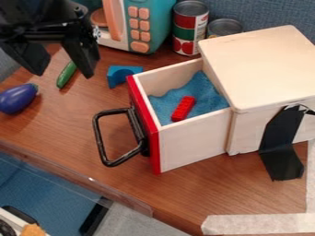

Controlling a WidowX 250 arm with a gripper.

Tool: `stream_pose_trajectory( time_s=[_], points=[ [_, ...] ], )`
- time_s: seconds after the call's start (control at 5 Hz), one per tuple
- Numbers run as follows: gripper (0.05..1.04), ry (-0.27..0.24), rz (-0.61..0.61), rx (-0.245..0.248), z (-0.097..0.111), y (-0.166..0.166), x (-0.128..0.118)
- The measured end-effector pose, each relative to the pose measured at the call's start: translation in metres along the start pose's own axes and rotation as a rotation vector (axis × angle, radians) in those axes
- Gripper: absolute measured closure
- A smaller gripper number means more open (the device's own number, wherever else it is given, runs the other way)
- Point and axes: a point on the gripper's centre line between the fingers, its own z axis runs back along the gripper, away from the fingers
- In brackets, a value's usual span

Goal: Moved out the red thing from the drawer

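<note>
Centrally, a red toy brick [183, 109] lies on blue cloth [205, 90] inside the wooden drawer [194, 148], open probably for easy reach. Black tape [280, 145] likely anchors its box [265, 64]. At upper left, the empty gripper [63, 74] hangs, fingers wide apart, over a brown wood-grain table [203, 191]; blue fabric [265, 11] rises behind.

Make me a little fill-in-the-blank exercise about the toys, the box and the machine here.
1. The red block lies inside the pulled-out ____ of the wooden box.
2. The colour of the handle is ____.
3. Next to the toy microwave stand two metal ____.
4. The fingers of the gripper are not shut but ____.

Missing words: drawer; black; cans; open
</note>
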Motion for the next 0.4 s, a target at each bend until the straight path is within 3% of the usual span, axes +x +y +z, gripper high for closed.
stream_pose_trajectory(
  time_s=[0.2,0.4],
  points=[
    [0.084,0.006,0.0,-0.001,-0.002,0.0,-0.001],
    [0.084,0.069,-0.056,-0.021,-0.027,-0.007,0.006]
  ],
)
